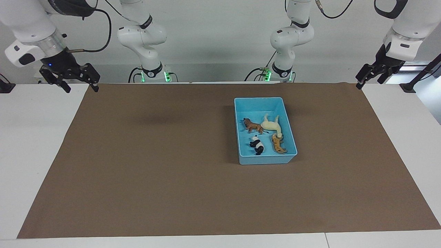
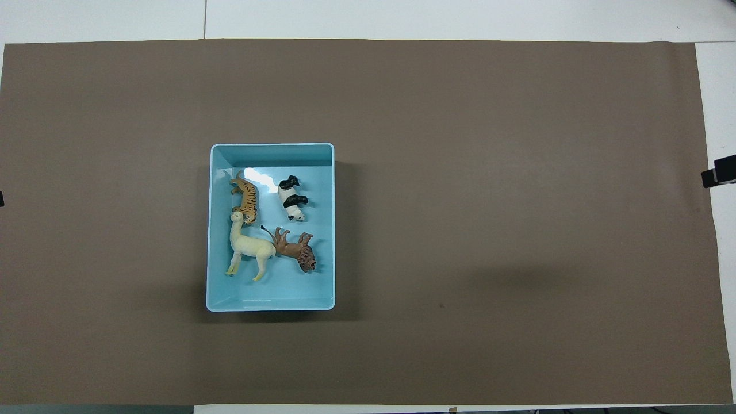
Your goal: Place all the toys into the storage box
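The light blue storage box [image 1: 267,159] stands on the brown mat, toward the left arm's end of the table; it also shows in the overhead view [image 2: 271,145]. All four toys lie inside it: the orange tiger [image 1: 277,144] [image 2: 248,198], the cream long-necked animal [image 1: 271,124] [image 2: 250,247], the brown lion [image 1: 253,126] [image 2: 294,250] and the panda [image 1: 257,145] [image 2: 290,198]. My right gripper [image 1: 81,89] hangs open and empty high by the middle of the mat's edge at the right arm's end. My left gripper [image 1: 369,83] hangs open and empty high by the middle of the mat's edge at the left arm's end. My right arm is moving; my left arm is almost still.
The brown mat [image 1: 155,165] covers most of the white table [image 1: 34,155]. Both arm bases stand at the table's robot-side edge. Only a black tip of each gripper [image 2: 719,171] shows at the overhead view's edge.
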